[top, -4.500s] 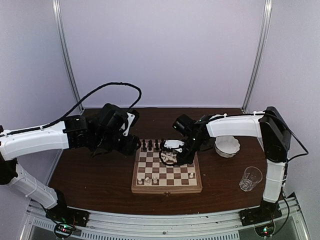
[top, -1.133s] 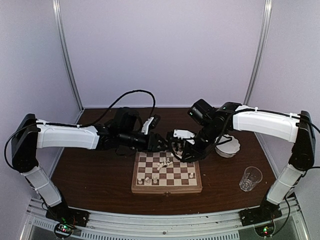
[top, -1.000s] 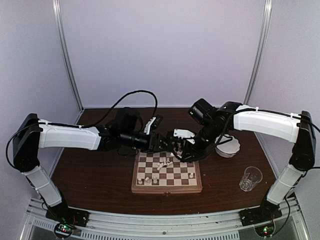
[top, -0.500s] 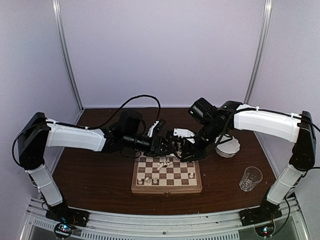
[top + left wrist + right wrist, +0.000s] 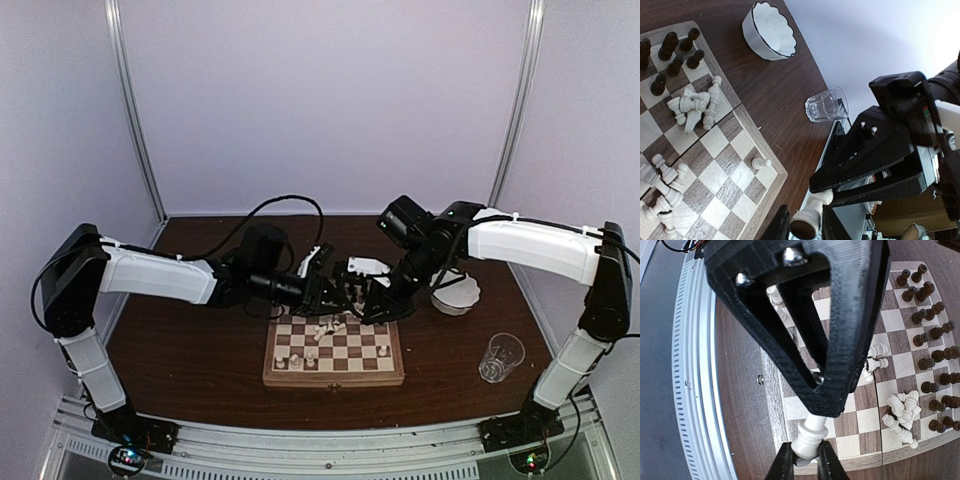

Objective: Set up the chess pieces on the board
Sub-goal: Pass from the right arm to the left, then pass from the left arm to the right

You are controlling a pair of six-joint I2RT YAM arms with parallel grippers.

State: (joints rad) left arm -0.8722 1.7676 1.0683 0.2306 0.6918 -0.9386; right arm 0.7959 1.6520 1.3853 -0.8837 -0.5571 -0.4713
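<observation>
- A scalloped bowl [image 5: 769,31] and a glass [image 5: 826,105] stand beside the board [image 5: 335,378].
- The left gripper [image 5: 806,227] and the right gripper [image 5: 806,460] meet over the board's far side, and each blocks the other's view.
- Both clamp one cream piece [image 5: 807,217] in the air.
- White pieces [image 5: 692,106] lie toppled and dark pieces [image 5: 932,365] stand in rows.

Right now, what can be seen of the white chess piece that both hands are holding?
The white chess piece is cream and wood-like, with a dark underside on its base and a ringed neck. It hangs over the far edge of the board, pinched at one end by the left hand, at the other by the right hand.
</observation>
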